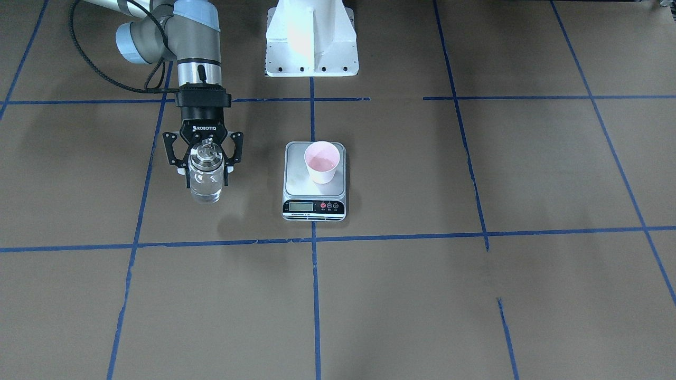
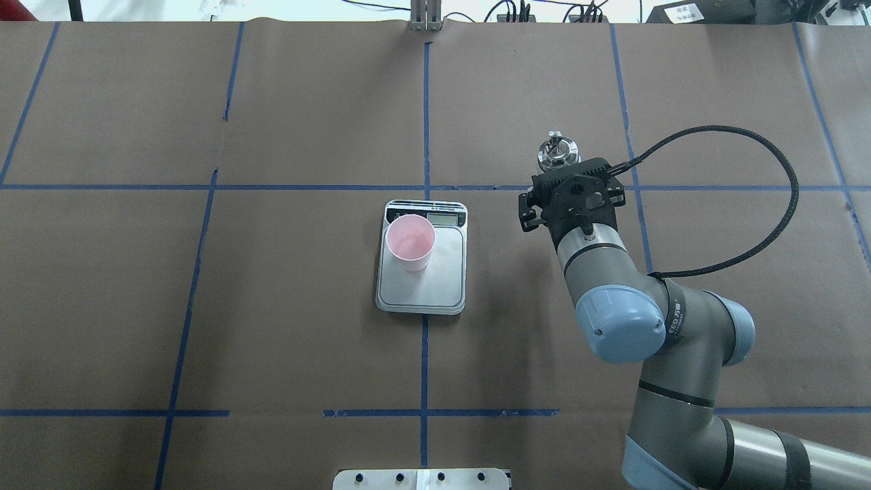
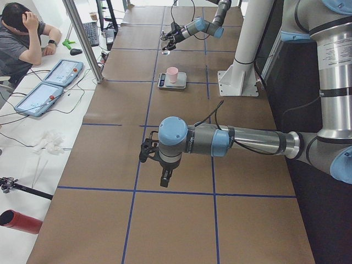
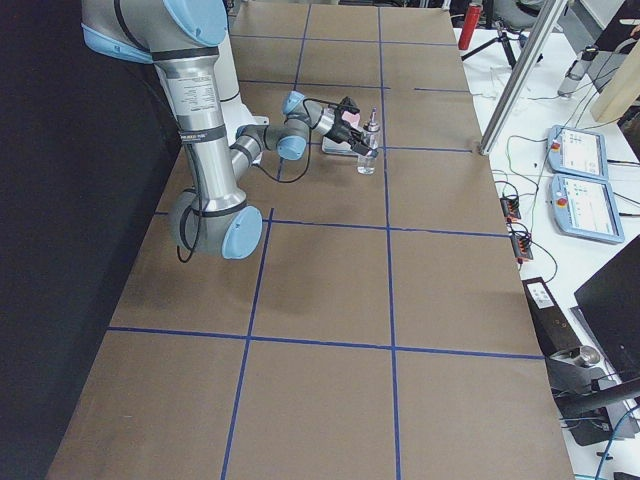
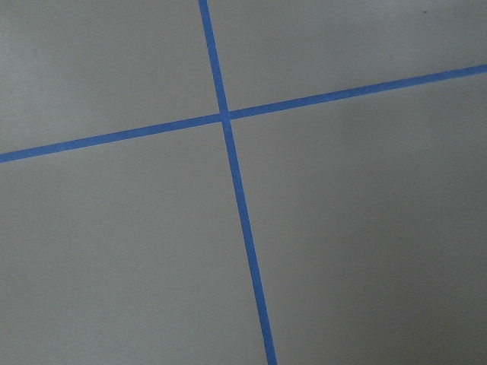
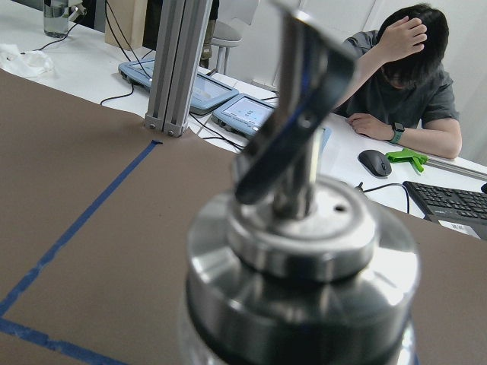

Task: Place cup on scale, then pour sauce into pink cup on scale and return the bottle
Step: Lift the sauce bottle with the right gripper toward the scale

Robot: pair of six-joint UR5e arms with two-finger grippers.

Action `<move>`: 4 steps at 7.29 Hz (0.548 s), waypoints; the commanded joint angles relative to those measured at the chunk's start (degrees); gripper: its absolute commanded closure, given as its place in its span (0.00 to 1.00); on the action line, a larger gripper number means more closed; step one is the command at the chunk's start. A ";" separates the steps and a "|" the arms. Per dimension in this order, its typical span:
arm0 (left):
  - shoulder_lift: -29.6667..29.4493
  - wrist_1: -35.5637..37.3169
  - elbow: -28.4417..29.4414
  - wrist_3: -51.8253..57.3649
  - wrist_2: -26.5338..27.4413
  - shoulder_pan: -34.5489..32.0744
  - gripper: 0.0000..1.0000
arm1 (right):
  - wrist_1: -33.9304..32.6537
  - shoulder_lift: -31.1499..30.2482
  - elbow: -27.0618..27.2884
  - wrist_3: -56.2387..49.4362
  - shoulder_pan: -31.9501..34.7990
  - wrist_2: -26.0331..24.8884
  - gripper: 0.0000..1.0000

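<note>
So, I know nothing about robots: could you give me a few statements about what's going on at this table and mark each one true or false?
1. The pink cup stands on the scale. True.
2. The bottle is tipped over the cup. False: it is upright, off to one side of the scale.
3. The left end effector holds the bottle. False: the right end effector grips it; the left one hangs over the table, far from the scale.
4. A person sits at a desk beside the table. True.
</note>
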 commanded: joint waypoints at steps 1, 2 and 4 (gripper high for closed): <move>0.00 0.00 0.03 0.16 0.00 0.00 0.00 | -0.60 0.59 0.09 -2.28 0.17 -0.07 1.00; 0.00 0.00 0.03 0.16 0.00 0.00 0.00 | -0.69 0.50 -0.08 -2.36 0.08 -0.25 1.00; 0.09 0.09 0.03 0.16 0.00 0.00 0.00 | -0.68 1.72 -0.26 -3.41 -0.10 0.01 1.00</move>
